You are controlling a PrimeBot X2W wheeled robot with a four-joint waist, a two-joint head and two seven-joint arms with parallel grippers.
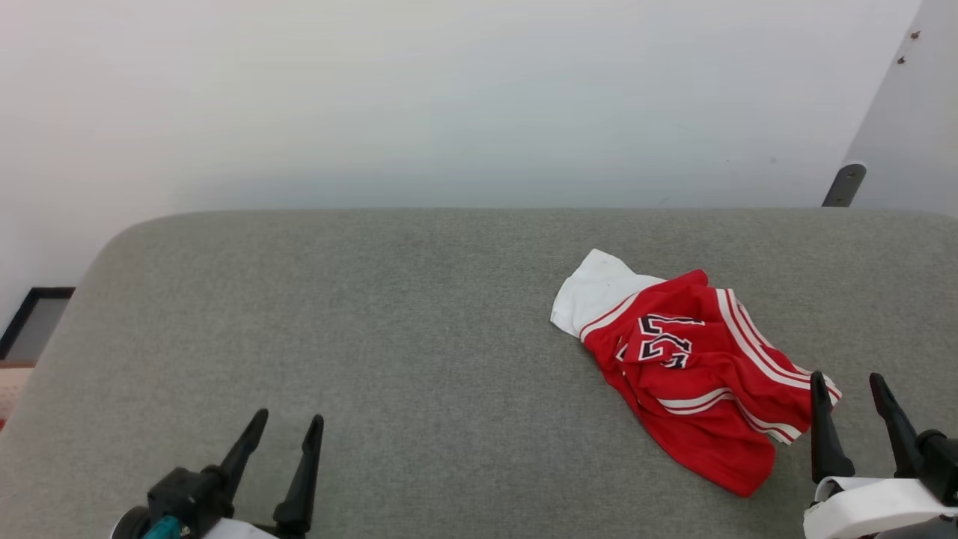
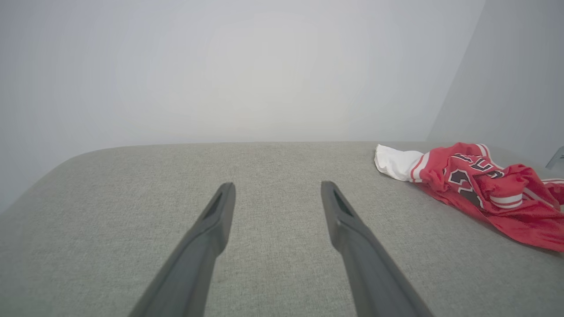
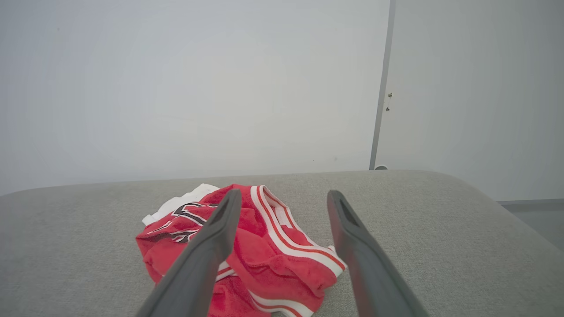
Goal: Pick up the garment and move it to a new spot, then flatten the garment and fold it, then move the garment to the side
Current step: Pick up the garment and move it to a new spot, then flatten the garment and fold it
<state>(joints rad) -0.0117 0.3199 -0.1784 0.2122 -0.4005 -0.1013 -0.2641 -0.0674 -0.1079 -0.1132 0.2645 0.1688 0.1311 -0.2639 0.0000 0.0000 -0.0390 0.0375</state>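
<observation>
The garment point(image 1: 692, 367) is a red jersey with a white sleeve and striped trim, lying crumpled on the right half of the grey cushioned surface point(image 1: 374, 337). Black-white lettering shows on its top folds. My right gripper point(image 1: 849, 385) stands open at the lower right, its fingers just beside the garment's near right edge, holding nothing. In the right wrist view the garment point(image 3: 269, 246) lies under and ahead of the open fingers point(image 3: 220, 229). My left gripper point(image 1: 288, 423) is open at the lower left, far from the garment point(image 2: 480, 185).
A white wall rises behind the cushioned surface. A door panel with a dark stopper point(image 1: 844, 184) stands at the back right. A dark-framed object point(image 1: 34, 322) sits on the floor at the left. The surface's rounded left corner is at the back, away from my left arm.
</observation>
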